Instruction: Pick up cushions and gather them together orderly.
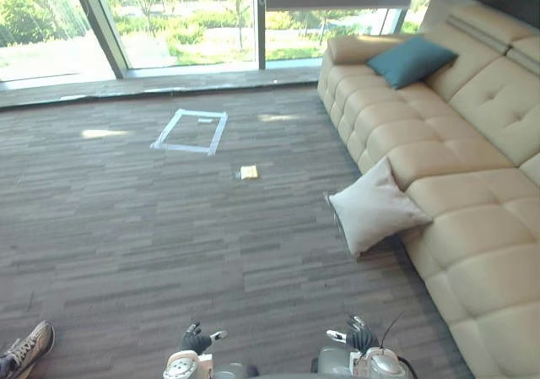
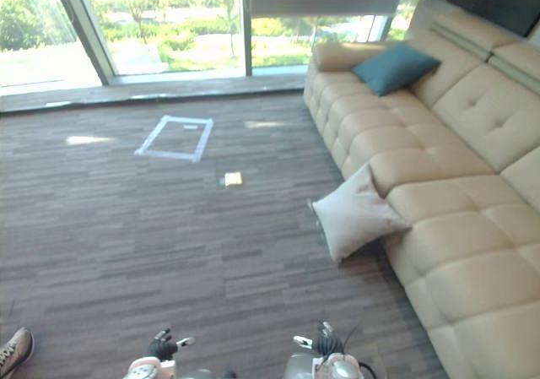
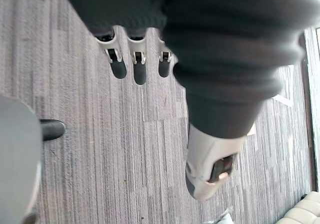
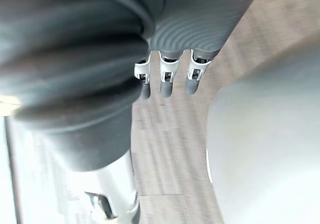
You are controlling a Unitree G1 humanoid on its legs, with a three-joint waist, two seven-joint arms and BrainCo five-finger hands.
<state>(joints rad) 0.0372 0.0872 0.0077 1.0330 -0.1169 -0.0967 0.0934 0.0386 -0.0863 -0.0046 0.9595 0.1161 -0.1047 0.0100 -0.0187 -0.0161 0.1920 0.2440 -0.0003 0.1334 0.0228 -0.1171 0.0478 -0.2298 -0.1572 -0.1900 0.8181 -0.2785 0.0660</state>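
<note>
The beige tufted sofa (image 1: pixel 472 168) has a plump off-white cushion (image 1: pixel 374 208) leaning tilted against its front edge, one corner on the carpet (image 1: pixel 169 227). A smaller teal cushion (image 1: pixel 412 60) lies at its far seat corner. The left hand (image 1: pixel 196 339) and right hand (image 1: pixel 361 335) hang with fingers straight, empty.

White tape rectangle (image 1: pixel 218 134) and small yellowish object (image 1: pixel 248 172) on grey carpet (image 1: pixel 126 227), beige sofa (image 1: pixel 481 185) alongside.

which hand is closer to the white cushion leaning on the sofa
Right. The right hand, open, is nearly in line with the white cushion, which lies ahead of it. The left hand, also open, is well off to the cushion's left.
</note>
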